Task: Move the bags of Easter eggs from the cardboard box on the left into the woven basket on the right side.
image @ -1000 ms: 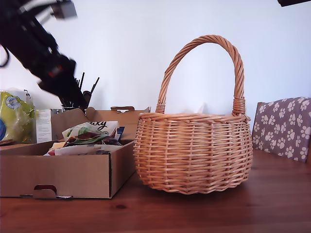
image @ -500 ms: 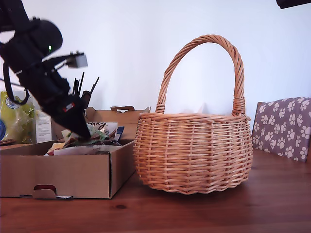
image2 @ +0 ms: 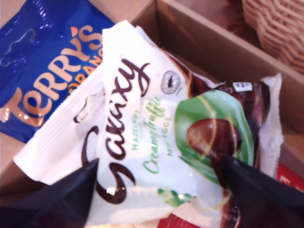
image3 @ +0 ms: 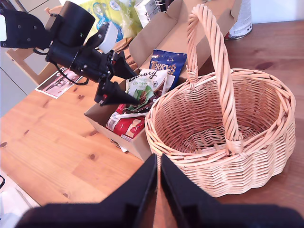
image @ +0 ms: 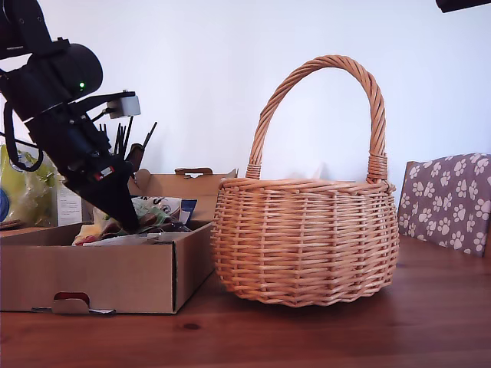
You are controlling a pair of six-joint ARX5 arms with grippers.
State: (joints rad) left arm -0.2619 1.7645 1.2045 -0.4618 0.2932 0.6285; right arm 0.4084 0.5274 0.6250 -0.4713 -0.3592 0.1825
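Note:
My first gripper (image2: 159, 164) is open, low in the cardboard box (image: 92, 276), its dark fingers spread on either side of a white-green bag of Easter eggs (image2: 161, 142). A dark blue bag with orange lettering (image2: 47, 61) lies beside it. In the exterior view this gripper (image: 126, 222) dips into the box at the exterior view's left. The woven basket (image: 307, 238) stands next to the box, and its inside (image3: 228, 118) holds nothing. My second gripper (image3: 158, 159) hangs shut and empty, high above the basket's near rim.
A red packet (image3: 126, 126) also lies in the box. Behind the box are a yellow-green crinkly bag (image: 27, 184) and a cup of dark utensils (image: 126, 142). A paw-print cushion (image: 449, 199) sits at the exterior view's right. A paper (image3: 59, 83) lies on the wooden table.
My first arm has swung down from high at the exterior view's left until its gripper reached the bags in the box. The basket and box have not moved.

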